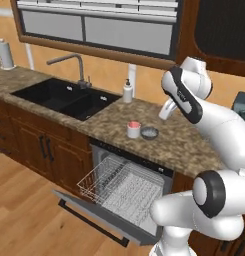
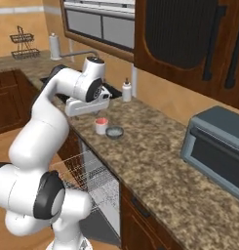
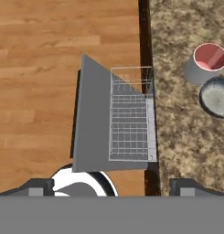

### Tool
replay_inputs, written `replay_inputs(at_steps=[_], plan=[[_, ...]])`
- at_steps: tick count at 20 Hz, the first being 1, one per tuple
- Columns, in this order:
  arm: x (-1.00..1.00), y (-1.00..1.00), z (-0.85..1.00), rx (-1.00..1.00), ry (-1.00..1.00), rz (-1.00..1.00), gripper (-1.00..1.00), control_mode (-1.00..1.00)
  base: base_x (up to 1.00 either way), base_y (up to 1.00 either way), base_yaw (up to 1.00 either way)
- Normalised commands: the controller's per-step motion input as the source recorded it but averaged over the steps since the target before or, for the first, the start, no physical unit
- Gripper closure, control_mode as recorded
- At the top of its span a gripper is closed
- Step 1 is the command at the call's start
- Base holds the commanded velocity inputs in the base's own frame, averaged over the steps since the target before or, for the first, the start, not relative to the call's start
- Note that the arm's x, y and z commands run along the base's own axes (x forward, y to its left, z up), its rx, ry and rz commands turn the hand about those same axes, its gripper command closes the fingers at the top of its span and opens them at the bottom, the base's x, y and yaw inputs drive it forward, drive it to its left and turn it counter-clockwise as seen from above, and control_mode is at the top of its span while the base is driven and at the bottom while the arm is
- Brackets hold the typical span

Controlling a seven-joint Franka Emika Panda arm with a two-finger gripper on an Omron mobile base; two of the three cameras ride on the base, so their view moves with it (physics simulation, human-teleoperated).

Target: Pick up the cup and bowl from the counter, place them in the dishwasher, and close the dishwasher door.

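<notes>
The white cup (image 1: 133, 129) with its red-pink inside stands on the granite counter (image 1: 189, 147), touching or nearly touching the grey-blue bowl (image 1: 149, 133) on its right. Both show at the right edge of the hand view, the cup (image 3: 205, 63) beside the bowl (image 3: 217, 97). Below the counter the dishwasher (image 1: 125, 186) is open; its white wire rack (image 3: 130, 114) is pulled out over the lowered grey dishwasher door (image 3: 90, 123). My gripper (image 1: 164, 114) hangs in front of the counter, up and to the right of the bowl, pointing down. It is open (image 3: 112, 186), with nothing between its fingertips.
A black sink (image 1: 64, 95) with a faucet (image 1: 76, 62) lies left of the cup, a white soap bottle (image 1: 127, 92) behind it. A paper towel roll (image 1: 5, 54) stands far left. A grey toaster oven (image 2: 216, 146) sits at the right. Wood floor (image 3: 40, 68) lies before the door.
</notes>
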Motion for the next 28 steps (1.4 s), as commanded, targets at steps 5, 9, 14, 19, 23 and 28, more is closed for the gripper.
replay_inputs(at_steps=[5, 9, 14, 19, 23, 28], plan=[[0.0, 0.0, 0.0, 0.0, 0.0, 0.0, -1.0, 1.0, 0.03, 0.0, 0.49], [0.0, 0.0, 0.0, 0.0, 0.0, 0.0, -1.0, 1.0, 0.17, 0.0, 0.42], [0.0, 0.0, 0.0, 0.0, 0.0, 0.0, -1.0, 1.0, 0.5, -0.14, -0.02], [0.35, -0.45, -0.16, 0.0, 0.06, -0.17, -1.0, -1.0, 0.23, -0.26, -0.1], [0.67, -0.74, -0.34, 0.0, 0.11, -0.3, -1.0, -1.0, 0.0, 0.0, 0.0], [0.86, -0.75, -0.55, 0.0, 0.15, -0.32, -1.0, -1.0, 0.0, 0.0, 0.0]])
